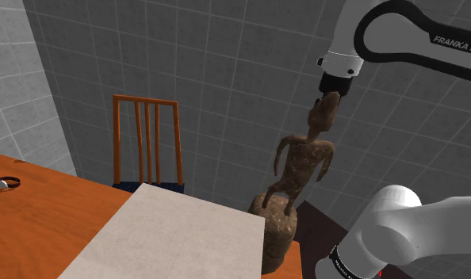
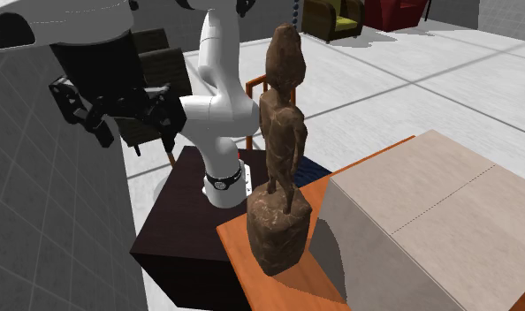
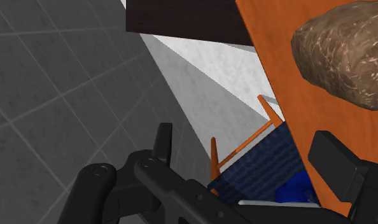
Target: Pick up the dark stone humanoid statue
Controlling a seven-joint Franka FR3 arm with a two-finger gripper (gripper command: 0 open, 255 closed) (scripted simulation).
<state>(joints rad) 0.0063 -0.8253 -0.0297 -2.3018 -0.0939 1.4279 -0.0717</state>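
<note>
The dark brown stone humanoid statue stands upright on its block base at the corner of the orange table, close to the stand. In the second exterior view the statue rises at the middle of the picture. My black gripper hangs at the height of the statue's head, well away from it and not touching. In the second exterior view the gripper is off to the statue's left, fingers apart. In the wrist view the gripper is open with nothing between the fingers, and the statue's base lies beyond the right finger.
A pale block covers much of the table. A wooden chair with a blue seat stands behind the table by the grey tiled wall. A small ring-like object lies at the shoulder view's left. The dark stand adjoins the table.
</note>
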